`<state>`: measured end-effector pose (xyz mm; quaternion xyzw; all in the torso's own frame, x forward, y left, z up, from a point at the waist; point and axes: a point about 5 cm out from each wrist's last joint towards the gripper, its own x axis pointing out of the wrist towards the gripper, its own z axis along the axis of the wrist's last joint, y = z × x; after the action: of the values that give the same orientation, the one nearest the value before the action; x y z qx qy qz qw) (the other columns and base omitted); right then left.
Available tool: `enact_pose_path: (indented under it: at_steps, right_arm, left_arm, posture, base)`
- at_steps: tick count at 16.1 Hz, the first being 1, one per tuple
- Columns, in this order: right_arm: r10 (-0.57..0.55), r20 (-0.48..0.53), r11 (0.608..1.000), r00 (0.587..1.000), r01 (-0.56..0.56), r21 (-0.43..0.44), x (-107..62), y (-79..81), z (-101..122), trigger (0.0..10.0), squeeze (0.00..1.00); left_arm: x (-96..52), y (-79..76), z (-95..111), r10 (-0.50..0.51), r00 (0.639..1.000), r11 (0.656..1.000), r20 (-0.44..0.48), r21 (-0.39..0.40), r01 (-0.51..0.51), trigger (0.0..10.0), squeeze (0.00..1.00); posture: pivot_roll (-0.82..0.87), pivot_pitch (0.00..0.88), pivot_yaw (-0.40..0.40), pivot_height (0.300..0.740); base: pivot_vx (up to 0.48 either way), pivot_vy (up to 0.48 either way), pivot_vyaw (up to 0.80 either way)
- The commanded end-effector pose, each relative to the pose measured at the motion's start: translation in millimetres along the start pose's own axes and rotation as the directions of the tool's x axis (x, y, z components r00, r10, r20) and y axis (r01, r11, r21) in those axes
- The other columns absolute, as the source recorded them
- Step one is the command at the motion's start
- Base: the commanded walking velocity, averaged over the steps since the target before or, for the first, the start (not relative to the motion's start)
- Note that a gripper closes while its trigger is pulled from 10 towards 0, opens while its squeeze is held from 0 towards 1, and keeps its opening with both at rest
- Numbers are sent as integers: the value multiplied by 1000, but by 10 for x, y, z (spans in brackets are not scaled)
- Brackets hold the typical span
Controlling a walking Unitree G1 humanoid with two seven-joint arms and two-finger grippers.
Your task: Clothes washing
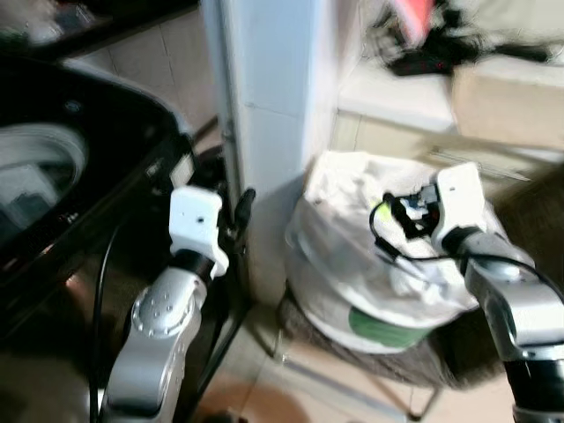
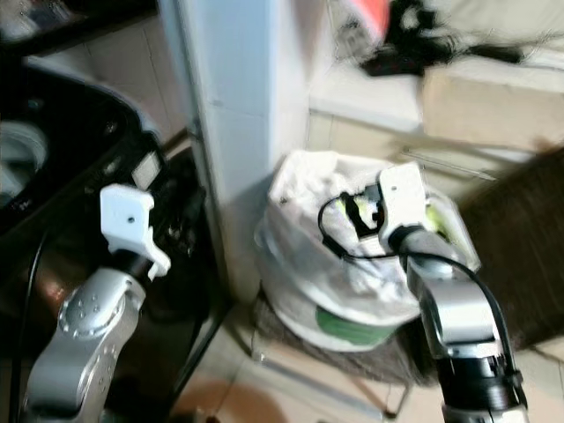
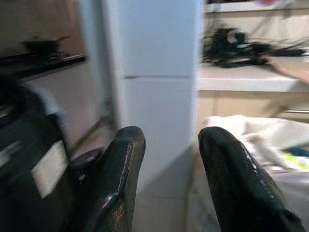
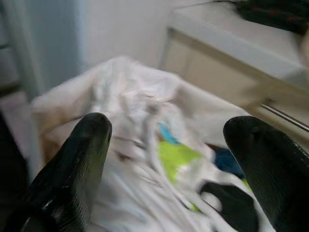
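Fingers (image 4: 72, 164) of the right gripper (image 4: 166, 145) are spreading wide with nothing between them, hovering over the white laundry bag (image 1: 352, 256), which is sitting on a low stool (image 1: 370, 352) just beside the white pillar (image 1: 273, 106). Bag mouth is lying open, showing crumpled white cloth (image 4: 130, 101), a green item (image 4: 176, 157), a bit of blue (image 4: 166, 134) and something black (image 4: 227, 208) inside. A green patch (image 1: 383, 328) is showing through the bag's lower side. Left gripper (image 3: 166, 159) is pointing at the pillar, its fingers (image 3: 120, 174) standing moderately apart, holding nothing. Black washing machine (image 1: 70, 176) is sitting at the robot's left, lid area facing up, right next to the left arm (image 1: 167, 326). A black cable (image 1: 392, 242) is looping off the right arm's wrist (image 1: 458, 198). Behind the bag a pale counter (image 1: 414, 97) is carrying dark tangled stuff (image 1: 441, 48), too blurred to tell what it is. Tiled floor (image 1: 300, 388) below, frames slightly blurry
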<state>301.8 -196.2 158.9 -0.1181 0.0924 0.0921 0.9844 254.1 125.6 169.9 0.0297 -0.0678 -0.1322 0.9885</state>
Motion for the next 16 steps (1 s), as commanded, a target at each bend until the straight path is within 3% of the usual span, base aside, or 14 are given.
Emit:
enact_pose_path:
  at_steps: [1,3,10,11,12,13,16]
  right_arm:
    - [12,25,1000,1000,-12,-4,-5,34,53,10000,0]
    - [-11,21,999,1000,10,31,-20,28,33,10000,0]
    - [-68,-16,994,998,70,84,-18,-73,-18,10000,0]
    - [-66,-53,990,996,72,119,-3,-91,-59,10000,302]
    - [-65,-68,989,996,74,130,2,-99,-76,10000,302]
    - [-72,-109,988,991,86,129,17,-133,-123,10000,1000]
    - [-29,-229,991,973,58,121,102,-269,-240,10000,1000]
  left_arm:
    - [-7,35,29,23,1000,1000,14,3,-23,10000,0]
    - [-5,36,28,20,1000,1000,14,1,-20,10000,0]
    - [-9,-22,-1,-28,1000,1000,2,-8,28,10000,0]
    - [-14,-21,-14,-37,999,999,-6,-9,37,10000,0]
    - [-15,-23,-19,-40,999,999,-9,-10,40,10000,0]
    - [-15,-36,-28,-58,998,998,-14,-7,58,10000,0]
    - [-28,-124,5,-218,976,976,-8,23,218,10000,0]
  posture:
    - [-15,33,-5,740]
    - [-18,33,-4,740]
    - [-19,24,5,740]
    - [-22,20,7,740]
    - [-22,20,7,740]
    - [-23,15,8,740]
    - [-23,13,6,740]
  base:
    - [326,0,800]
    - [351,0,400]
    - [0,0,0]
    - [0,0,0]
    - [0,0,0]
    - [0,0,0]
    - [0,0,0]
